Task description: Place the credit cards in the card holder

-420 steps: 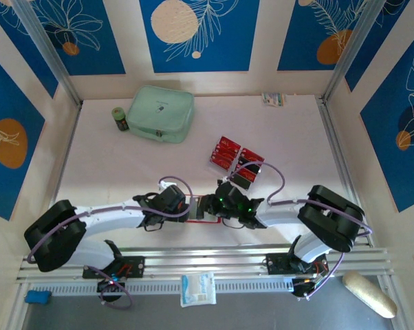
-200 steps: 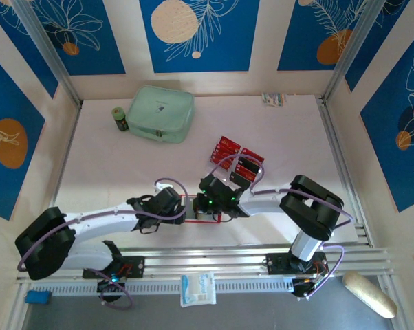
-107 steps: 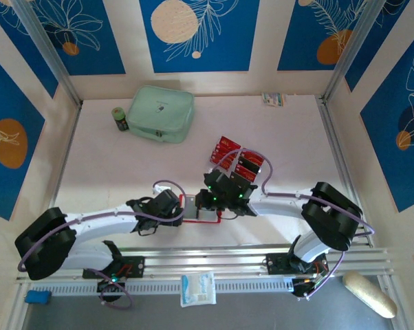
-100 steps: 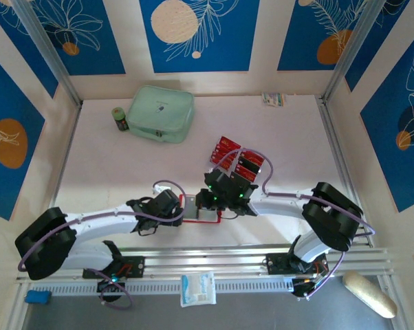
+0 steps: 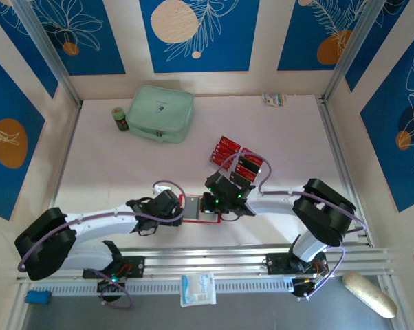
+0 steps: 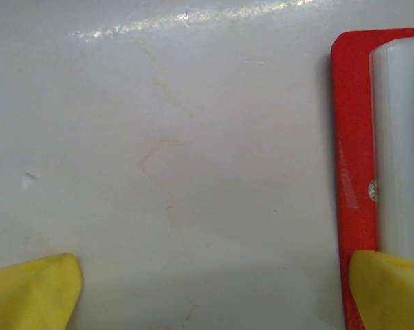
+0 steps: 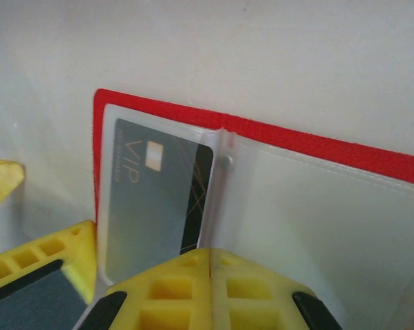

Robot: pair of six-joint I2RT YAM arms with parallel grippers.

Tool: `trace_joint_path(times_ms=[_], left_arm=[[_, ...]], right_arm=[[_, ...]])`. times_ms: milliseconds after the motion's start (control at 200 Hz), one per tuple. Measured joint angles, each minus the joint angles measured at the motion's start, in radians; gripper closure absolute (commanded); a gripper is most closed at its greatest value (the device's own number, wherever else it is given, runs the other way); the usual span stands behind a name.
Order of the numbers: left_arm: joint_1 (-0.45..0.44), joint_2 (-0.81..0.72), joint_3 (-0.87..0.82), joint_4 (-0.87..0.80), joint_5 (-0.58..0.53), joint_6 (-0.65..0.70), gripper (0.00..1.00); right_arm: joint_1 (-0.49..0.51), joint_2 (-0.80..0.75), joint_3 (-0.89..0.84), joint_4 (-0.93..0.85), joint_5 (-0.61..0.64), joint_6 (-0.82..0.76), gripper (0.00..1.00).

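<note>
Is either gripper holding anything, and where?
Left gripper open, holding nothing. Right gripper shut over the red folding wallet, at its clear sleeve; pinch cannot be told.

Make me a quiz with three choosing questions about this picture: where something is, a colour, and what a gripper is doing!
1. Where is the green case? A) far left B) near right C) middle front
2. What colour is the rim of the holder? A) blue B) red C) green
3. The left gripper is: A) shut B) gripping a card C) open

Answers: 1 A, it lies far back on the left; 2 B, its rim shows red; 3 C, its yellow fingers stand far apart.
</note>
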Motion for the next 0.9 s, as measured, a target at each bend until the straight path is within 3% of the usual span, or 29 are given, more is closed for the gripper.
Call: trace_joint_path(times_ms=[575, 900], left_arm=[[0.0, -0.015, -0.006, 0.003, -0.003, -0.004, 0.0], [0.0, -0.167, 0.007, -0.092, -0.015, -0.023, 0.0]], right_arm=[[0.026, 0.088, 0.076, -0.006, -0.002, -0.011, 1.0], [0.026, 0.066, 0.076, -0.026, -0.002, -0.011, 1.0]])
